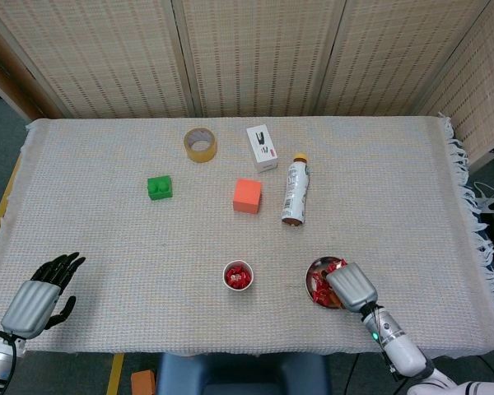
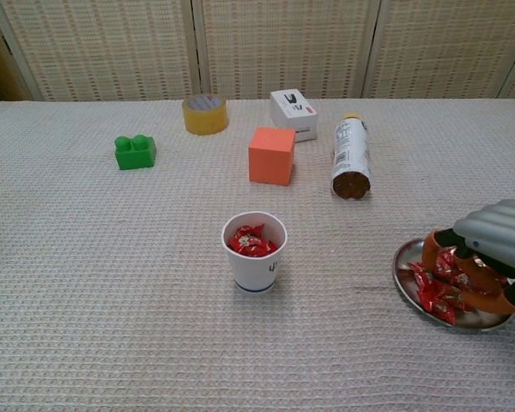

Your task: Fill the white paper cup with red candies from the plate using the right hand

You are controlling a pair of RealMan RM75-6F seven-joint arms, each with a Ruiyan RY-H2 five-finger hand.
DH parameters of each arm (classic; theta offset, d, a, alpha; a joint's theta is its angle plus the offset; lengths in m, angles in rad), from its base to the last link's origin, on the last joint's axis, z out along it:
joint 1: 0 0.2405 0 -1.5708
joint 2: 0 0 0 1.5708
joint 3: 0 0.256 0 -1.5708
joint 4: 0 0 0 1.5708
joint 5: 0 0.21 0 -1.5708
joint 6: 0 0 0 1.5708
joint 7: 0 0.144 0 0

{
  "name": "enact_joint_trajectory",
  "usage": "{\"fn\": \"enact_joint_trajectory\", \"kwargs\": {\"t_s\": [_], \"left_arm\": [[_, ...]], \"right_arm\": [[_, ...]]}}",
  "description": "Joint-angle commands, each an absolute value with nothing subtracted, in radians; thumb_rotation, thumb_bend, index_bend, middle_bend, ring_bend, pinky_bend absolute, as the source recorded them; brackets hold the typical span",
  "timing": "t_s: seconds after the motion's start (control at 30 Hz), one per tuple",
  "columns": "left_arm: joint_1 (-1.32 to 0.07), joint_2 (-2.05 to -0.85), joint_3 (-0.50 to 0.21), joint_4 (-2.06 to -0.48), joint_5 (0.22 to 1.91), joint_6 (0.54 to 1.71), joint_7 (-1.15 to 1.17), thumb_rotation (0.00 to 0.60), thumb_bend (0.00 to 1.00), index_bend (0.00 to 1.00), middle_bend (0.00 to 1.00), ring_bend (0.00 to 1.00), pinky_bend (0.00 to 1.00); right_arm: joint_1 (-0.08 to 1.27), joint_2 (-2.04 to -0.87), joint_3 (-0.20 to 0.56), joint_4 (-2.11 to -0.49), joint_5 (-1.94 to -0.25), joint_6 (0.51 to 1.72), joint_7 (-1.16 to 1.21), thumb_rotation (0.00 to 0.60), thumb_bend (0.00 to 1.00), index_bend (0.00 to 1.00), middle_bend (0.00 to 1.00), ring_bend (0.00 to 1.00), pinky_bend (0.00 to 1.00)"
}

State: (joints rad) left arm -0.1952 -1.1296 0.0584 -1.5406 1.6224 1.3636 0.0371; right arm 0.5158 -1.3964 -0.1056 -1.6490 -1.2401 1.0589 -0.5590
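Note:
The white paper cup [image 2: 254, 251] stands near the front middle of the table, with a few red candies [image 2: 251, 241] inside it. To its right lies a metal plate [image 2: 406, 285] piled with red candies [image 2: 436, 294]. My right hand [image 2: 489, 240] sits over the plate, its orange-tipped fingers curled down into the pile and wrapped around some candies. In the head view the same hand [image 1: 351, 286] covers the right half of the plate [image 1: 310, 278], with the cup [image 1: 238, 276] to its left. My left hand [image 1: 34, 300] hovers at the front left corner, fingers spread and holding nothing.
Behind the cup stand an orange cube [image 1: 247, 195] and a bottle lying on its side [image 1: 294, 191]. Further back are a white box [image 1: 262, 147], a tape roll [image 1: 200, 145] and a green brick [image 1: 159, 188]. The plate is close to the table's front edge.

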Motion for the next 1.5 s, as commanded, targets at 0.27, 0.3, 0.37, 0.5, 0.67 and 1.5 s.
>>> {"fn": "enact_joint_trajectory", "kwargs": {"t_s": [0.27,0.3,0.37,0.5,0.67,1.5], "left_arm": [[-0.194,-1.127,0.059,-1.541,1.623,1.367,0.034,0.600,0.50,0.02,0.00,0.06,0.16],[-0.194,-1.127,0.059,-1.541,1.624,1.368,0.034,0.600,0.50,0.02,0.00,0.06,0.16],[-0.194,-1.126,0.060,-1.541,1.625,1.368,0.033,0.600,0.50,0.02,0.00,0.06,0.16],[-0.194,-1.126,0.059,-1.541,1.621,1.366,0.033,0.600,0.50,0.03,0.00,0.06,0.16],[-0.193,-1.126,0.058,-1.542,1.620,1.367,0.034,0.600,0.50,0.03,0.00,0.06,0.16],[-0.193,-1.128,0.058,-1.535,1.628,1.376,0.023,0.600,0.50,0.01,0.00,0.06,0.16]], "right_arm": [[0.504,-1.435,-0.097,-1.611,-1.243,1.058,-0.607,0.600,0.31,0.45,0.73,0.71,1.00],[0.503,-1.438,-0.097,-1.609,-1.242,1.057,-0.607,0.600,0.31,0.47,0.73,0.71,1.00],[0.501,-1.442,-0.095,-1.604,-1.244,1.056,-0.614,0.600,0.31,0.48,0.73,0.71,1.00],[0.498,-1.440,-0.094,-1.606,-1.245,1.053,-0.623,0.600,0.31,0.48,0.73,0.71,1.00],[0.493,-1.429,-0.093,-1.616,-1.244,1.053,-0.638,0.600,0.31,0.46,0.73,0.71,1.00],[0.472,-1.450,-0.086,-1.600,-1.240,1.064,-0.738,0.600,0.39,0.79,0.74,0.73,1.00]]}}
